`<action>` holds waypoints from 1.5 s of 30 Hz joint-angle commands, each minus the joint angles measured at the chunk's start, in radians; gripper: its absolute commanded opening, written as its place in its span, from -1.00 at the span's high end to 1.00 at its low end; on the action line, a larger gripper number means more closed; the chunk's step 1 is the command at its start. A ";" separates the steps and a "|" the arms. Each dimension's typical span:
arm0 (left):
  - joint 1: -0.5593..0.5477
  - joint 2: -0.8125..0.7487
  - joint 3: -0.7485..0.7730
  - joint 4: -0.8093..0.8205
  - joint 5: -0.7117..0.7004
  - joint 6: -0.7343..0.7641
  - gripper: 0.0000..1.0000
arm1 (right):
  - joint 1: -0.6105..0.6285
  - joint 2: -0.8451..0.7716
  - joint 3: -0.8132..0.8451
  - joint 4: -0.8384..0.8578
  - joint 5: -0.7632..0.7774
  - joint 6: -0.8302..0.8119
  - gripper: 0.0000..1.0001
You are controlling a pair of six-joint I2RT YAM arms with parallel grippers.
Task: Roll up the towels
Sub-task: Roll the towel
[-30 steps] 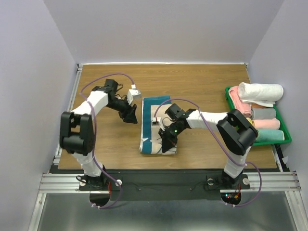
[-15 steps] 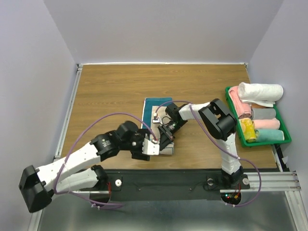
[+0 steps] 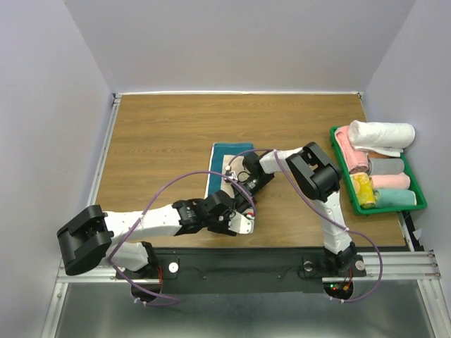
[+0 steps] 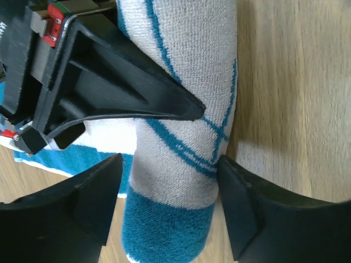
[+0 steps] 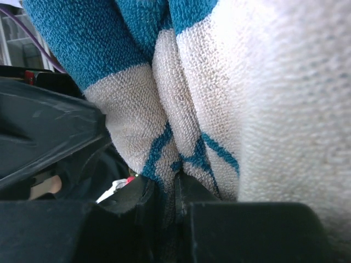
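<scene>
Towel: lies on the wooden table, about centre and toward the near edge. The far portion is flat, cream face up with a wide teal border. The near portion is wound into a roll, cream reverse outward with teal line-work. The print cannot be read as any figure or lettering. In the left wrist view one end of the roll shows a teal band; the other end is cut off by the frame.

Left gripper: reaches in along the near edge with its jaws spread wide, one finger on each side of the roll near its end. One finger appears to touch the cloth and the other shows a thin gap; no squeeze is visible. From above, this gripper covers most of the roll.

Right gripper: clenched on a fold of towel cloth at the roll. In its own wrist view the cloth fills the middle and right of the frame and is blurred on the right. The fingertips are only a dark strip at the bottom edge. In the left wrist view one of its black fingers lies along the top of the roll; the second finger is hidden.

Green bin: on the right side of the table, well apart from the grippers. It holds rolled towels in white, pink and grey; the count is uncertain. A yellow item sits among them, too small to identify.
</scene>
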 commanded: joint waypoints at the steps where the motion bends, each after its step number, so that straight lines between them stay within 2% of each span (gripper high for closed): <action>1: -0.019 -0.004 -0.026 0.080 -0.049 0.001 -0.44 | -0.027 0.060 0.011 0.004 0.112 -0.021 0.98; 5: -0.031 0.022 -0.061 0.066 -0.017 -0.002 -0.14 | -0.042 0.080 0.036 -0.013 0.095 -0.021 0.97; 11: -0.033 0.072 -0.078 0.047 0.009 -0.016 -0.06 | -0.042 0.103 0.070 -0.062 0.097 -0.070 0.97; 16: -0.031 0.106 -0.066 0.017 0.050 -0.021 -0.38 | -0.042 0.111 0.093 -0.101 0.094 -0.103 0.97; 20: -0.033 0.117 -0.064 0.012 0.064 -0.015 -0.45 | -0.042 0.121 0.100 -0.128 0.092 -0.130 0.97; 22: -0.031 0.124 -0.064 0.010 0.061 -0.012 -0.31 | -0.042 0.127 0.100 -0.136 0.094 -0.136 0.97; 26: -0.033 0.131 -0.047 -0.035 0.099 -0.007 0.36 | -0.044 0.117 0.100 -0.144 0.104 -0.150 0.90; 27: -0.031 0.132 -0.038 -0.049 0.108 -0.008 0.63 | -0.050 0.109 0.100 -0.145 0.111 -0.150 0.88; 30: -0.027 0.143 -0.024 -0.115 0.154 -0.001 0.95 | -0.085 0.040 0.117 -0.144 0.158 -0.138 0.71; 37: 0.100 0.221 0.085 -0.267 0.349 -0.001 1.00 | -0.208 -0.026 0.165 -0.145 0.331 -0.109 0.38; 40: 0.131 0.253 0.121 -0.327 0.394 0.015 1.00 | -0.235 -0.063 0.182 -0.150 0.381 -0.124 0.32; 41: 0.136 0.267 0.131 -0.338 0.406 0.016 1.00 | -0.251 -0.092 0.194 -0.153 0.390 -0.129 0.12; 44: 0.147 0.295 0.177 -0.387 0.463 0.019 1.00 | -0.292 -0.157 0.228 -0.160 0.384 -0.130 -0.19; 45: 0.150 0.301 0.184 -0.394 0.463 0.018 1.00 | -0.303 -0.178 0.234 -0.162 0.384 -0.130 -0.21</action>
